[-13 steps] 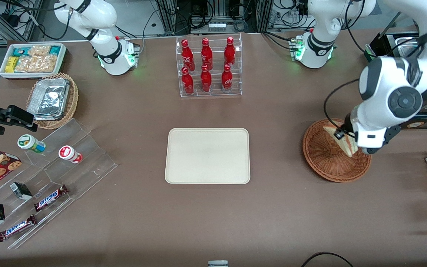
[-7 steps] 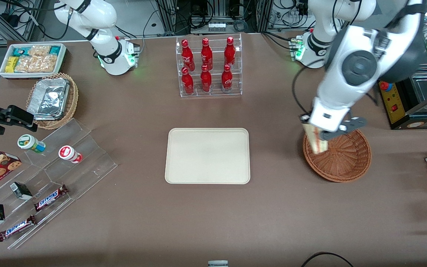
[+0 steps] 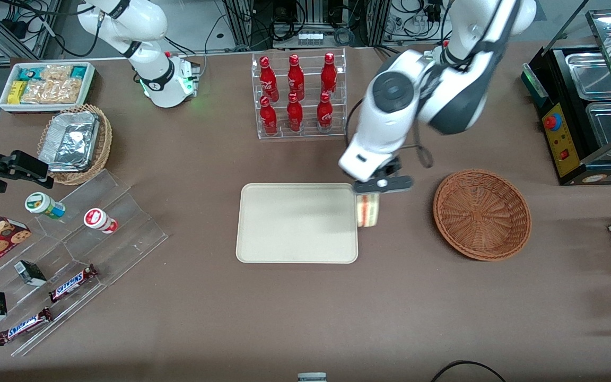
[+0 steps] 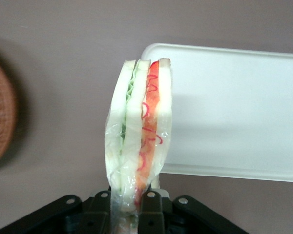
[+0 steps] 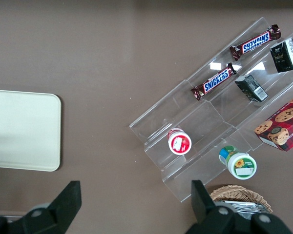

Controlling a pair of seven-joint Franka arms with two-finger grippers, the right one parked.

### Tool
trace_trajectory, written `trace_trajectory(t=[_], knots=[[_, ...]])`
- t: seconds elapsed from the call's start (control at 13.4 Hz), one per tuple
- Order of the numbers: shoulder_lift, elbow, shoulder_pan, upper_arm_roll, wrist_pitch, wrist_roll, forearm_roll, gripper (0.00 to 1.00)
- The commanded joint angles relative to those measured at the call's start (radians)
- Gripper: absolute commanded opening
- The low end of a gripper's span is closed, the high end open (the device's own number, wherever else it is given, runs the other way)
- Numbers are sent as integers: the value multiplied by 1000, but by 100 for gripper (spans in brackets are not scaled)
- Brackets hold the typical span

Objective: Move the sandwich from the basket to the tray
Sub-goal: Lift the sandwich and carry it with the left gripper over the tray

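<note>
My left gripper (image 3: 369, 195) is shut on the sandwich (image 3: 367, 210), a plastic-wrapped wedge of white bread with red-orange and green filling. It hangs high in the air by the edge of the cream tray (image 3: 295, 225) that faces the basket. In the left wrist view the sandwich (image 4: 139, 131) stands up between the black fingers (image 4: 155, 210), with the tray (image 4: 234, 107) beside it. The reddish-brown wicker basket (image 3: 481, 214) lies toward the working arm's end of the table and holds nothing; it shows in the wrist view too (image 4: 0, 112).
A clear rack of red cola bottles (image 3: 298, 95) stands farther from the front camera than the tray. Toward the parked arm's end are a tan basket of foil containers (image 3: 75, 142), a white bin of snacks (image 3: 45, 85) and an acrylic stand with candy bars (image 3: 72, 283).
The left gripper lifted the sandwich out of the basket and carried it sideways to the tray's edge. The basket now holds nothing.
</note>
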Motion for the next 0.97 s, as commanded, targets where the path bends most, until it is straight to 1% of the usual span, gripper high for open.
trace_trajectory(t=[0.0, 0.3, 0.52, 0.67, 0.74, 0.89], knots=[[115, 39, -55, 18, 78, 10, 5, 18], [201, 39, -58, 18, 144, 15, 0, 18], [264, 37, -58, 18, 229, 18, 0, 18], [286, 36, -59, 18, 265, 15, -1, 19], [292, 34, -59, 18, 273, 12, -4, 22], [302, 34, -70, 18, 294, 7, -9, 22]])
